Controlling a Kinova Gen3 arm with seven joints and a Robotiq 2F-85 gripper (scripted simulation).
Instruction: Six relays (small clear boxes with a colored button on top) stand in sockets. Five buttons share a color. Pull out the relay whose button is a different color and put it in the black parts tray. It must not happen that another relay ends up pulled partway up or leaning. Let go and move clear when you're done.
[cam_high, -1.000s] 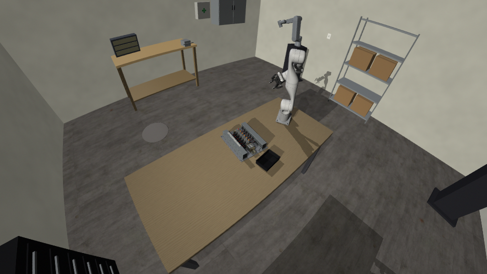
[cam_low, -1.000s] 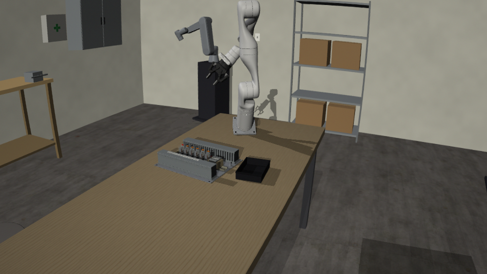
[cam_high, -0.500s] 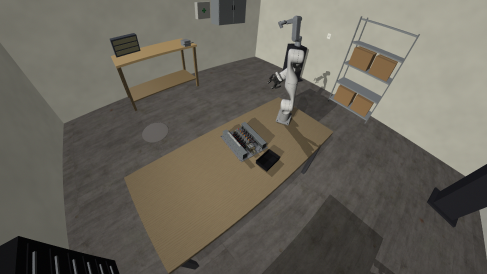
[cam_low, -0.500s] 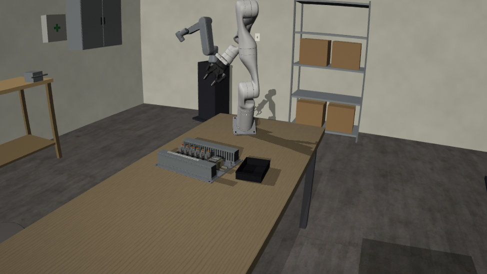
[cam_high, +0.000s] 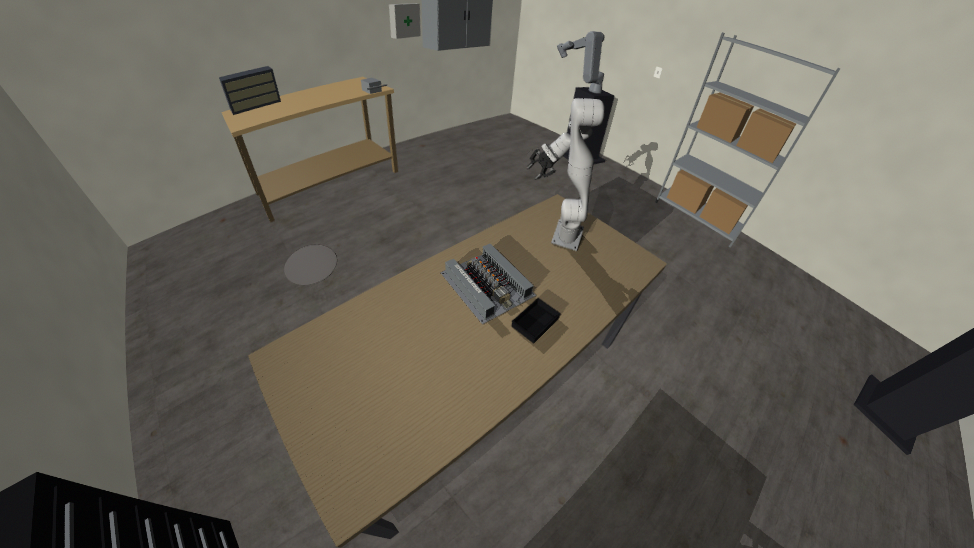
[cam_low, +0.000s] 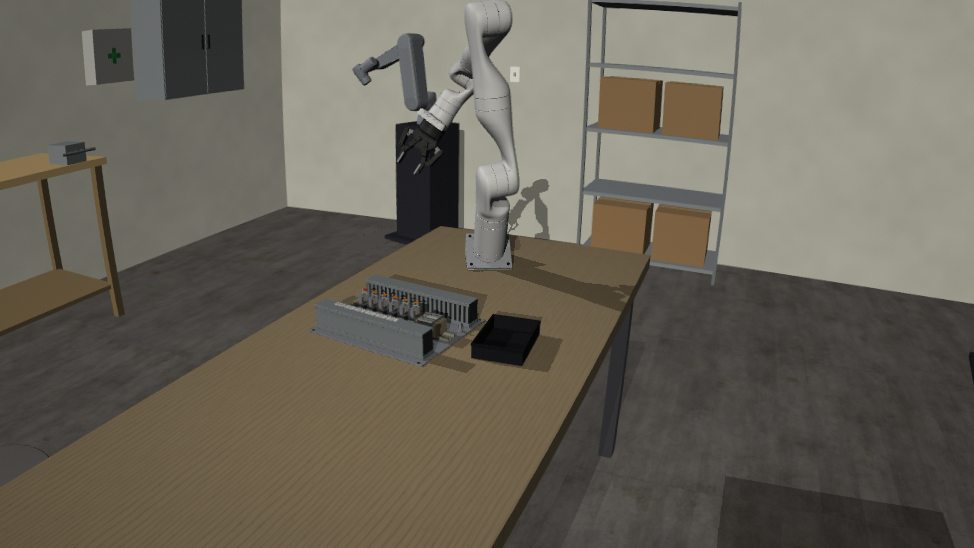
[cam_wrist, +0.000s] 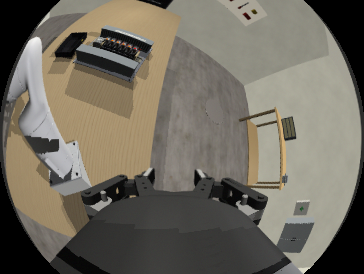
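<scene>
A grey relay rack (cam_high: 487, 282) (cam_low: 395, 316) (cam_wrist: 113, 55) stands on the wooden table (cam_high: 381, 381) (cam_low: 306, 436) (cam_wrist: 113, 128). A row of small relays (cam_high: 491, 270) (cam_low: 391, 302) (cam_wrist: 120, 43) with orange-looking buttons stands between its two grey rails; I cannot tell from here which button differs. The black parts tray (cam_high: 536, 318) (cam_low: 506, 338) (cam_wrist: 68, 44) lies right beside the rack and looks empty. My gripper (cam_high: 540, 163) (cam_low: 418, 154) (cam_wrist: 174, 175) is open and empty. It hangs high in the air beyond the table's far edge, far from the rack.
My arm's base (cam_high: 568, 235) (cam_low: 489, 252) is bolted at the table's far end. A second grey arm on a black pedestal (cam_low: 427, 184) stands behind. A metal shelf with cardboard boxes (cam_low: 657, 136) is at the right wall, a wooden workbench (cam_high: 309, 129) at the left.
</scene>
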